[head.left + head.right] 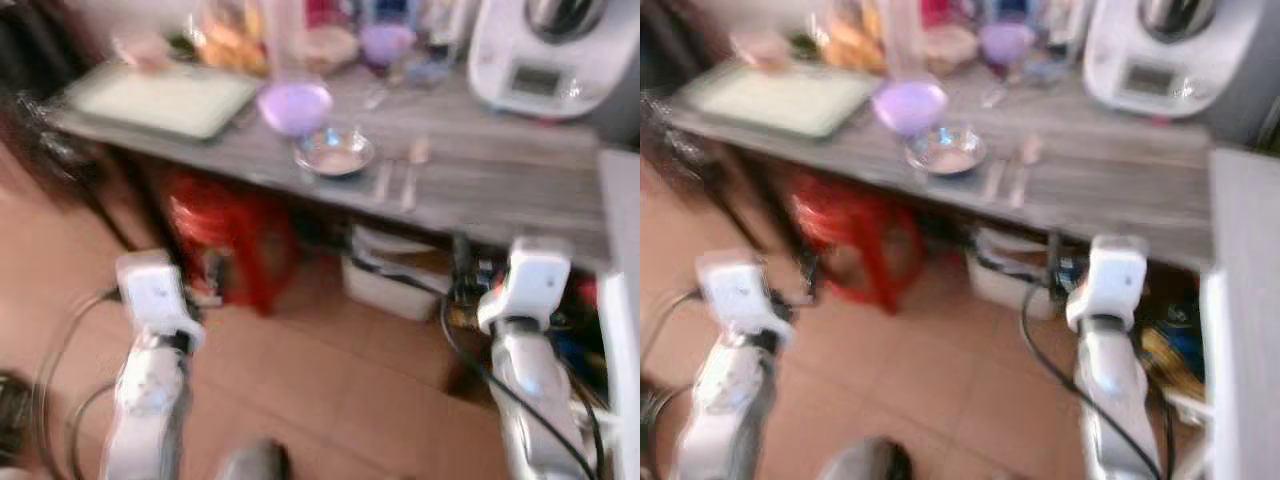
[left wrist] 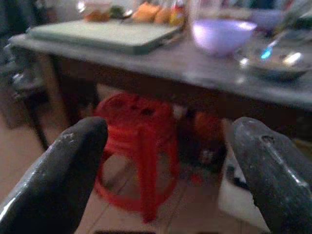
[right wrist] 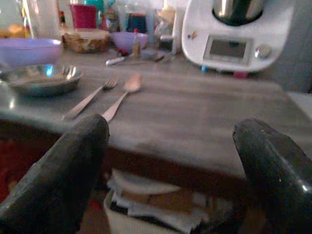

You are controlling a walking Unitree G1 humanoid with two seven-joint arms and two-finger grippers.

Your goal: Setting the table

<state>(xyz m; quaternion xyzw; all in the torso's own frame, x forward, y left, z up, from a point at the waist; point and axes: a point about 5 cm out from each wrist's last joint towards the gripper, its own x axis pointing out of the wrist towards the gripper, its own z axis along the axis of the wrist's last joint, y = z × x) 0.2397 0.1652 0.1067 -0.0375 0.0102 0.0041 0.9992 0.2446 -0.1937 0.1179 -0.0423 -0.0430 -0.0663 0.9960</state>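
On the grey wooden table (image 1: 500, 205) lie a steel plate (image 1: 334, 152), a fork (image 1: 382, 180) and a spoon (image 1: 412, 172) side by side. A purple bowl (image 1: 295, 105) stands just behind the plate. In the right wrist view, the fork (image 3: 90, 97) and spoon (image 3: 123, 94) lie ahead of my open right gripper (image 3: 173, 165), which is just above and in front of the table edge. My left gripper (image 2: 165, 170) is open too, held before the table, about level with the purple bowl (image 2: 222, 35) and plate (image 2: 275, 59).
A white kitchen machine (image 1: 552, 55) stands at the table's back right. A pale green tray (image 1: 165, 98) lies at the left, with food and containers behind. Under the table are a red plastic stool (image 1: 232, 238) and a white box (image 1: 395, 275). A white surface (image 1: 620, 280) borders the right.
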